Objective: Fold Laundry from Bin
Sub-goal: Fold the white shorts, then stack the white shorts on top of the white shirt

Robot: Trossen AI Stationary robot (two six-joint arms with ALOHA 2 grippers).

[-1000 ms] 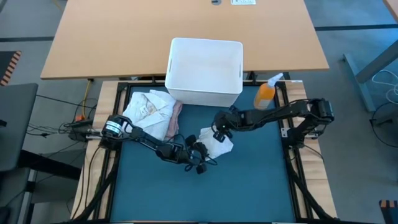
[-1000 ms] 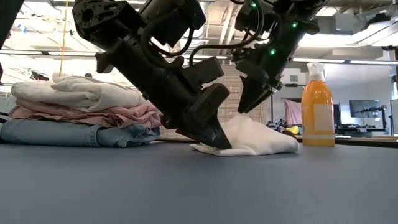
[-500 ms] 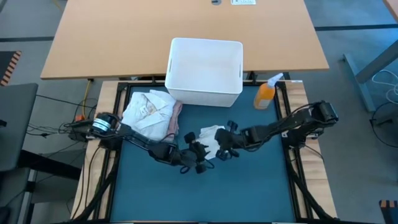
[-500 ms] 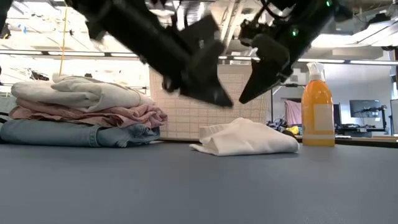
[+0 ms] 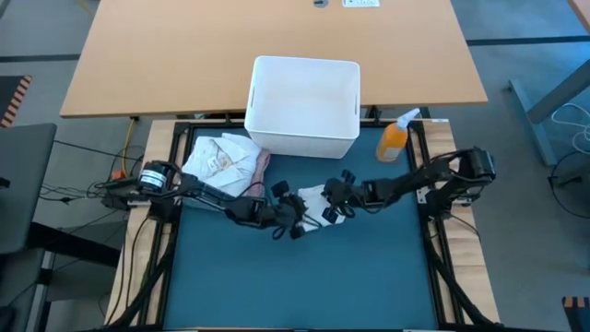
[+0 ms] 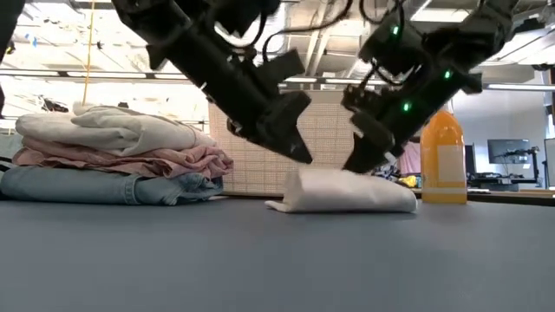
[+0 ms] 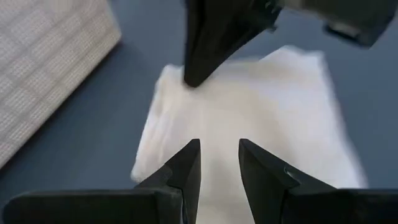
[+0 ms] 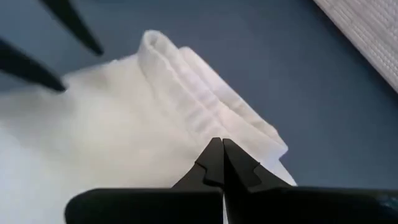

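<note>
A small folded white cloth (image 5: pixel 318 201) (image 6: pixel 347 192) lies flat on the teal mat (image 5: pixel 304 277), in front of the white bin (image 5: pixel 302 106). My right gripper (image 8: pixel 217 148) (image 6: pixel 353 165) is shut, its tip down on the cloth's top. My left gripper (image 7: pixel 217 155) (image 6: pixel 302 156) is open a little and slants down over the cloth's left end. At the far left, white cloth, a pink shirt and jeans rest on the mat in a folded stack (image 6: pixel 113 160) (image 5: pixel 226 166). My right gripper rests its shut fingertips (image 6: pixel 351 166) on the cloth's top face (image 8: pixel 186 134), beside the folded edge. It slants down from the table's right. The cloth lies flat on the mat under it. My left gripper hangs close over the cloth's left end (image 6: pixel 297 176); whether it touches I cannot tell.
An orange spray bottle (image 5: pixel 394 138) (image 6: pixel 444 156) stands at the back right of the mat, next to the bin. The near half of the mat lies bare in front of both arms.
One gripper has lifted off the cloth and the other has come down. My right gripper came down onto the cloth's top. My left gripper has risen and gone toward the far edge. The cloth's left end now stands higher and rounder.
</note>
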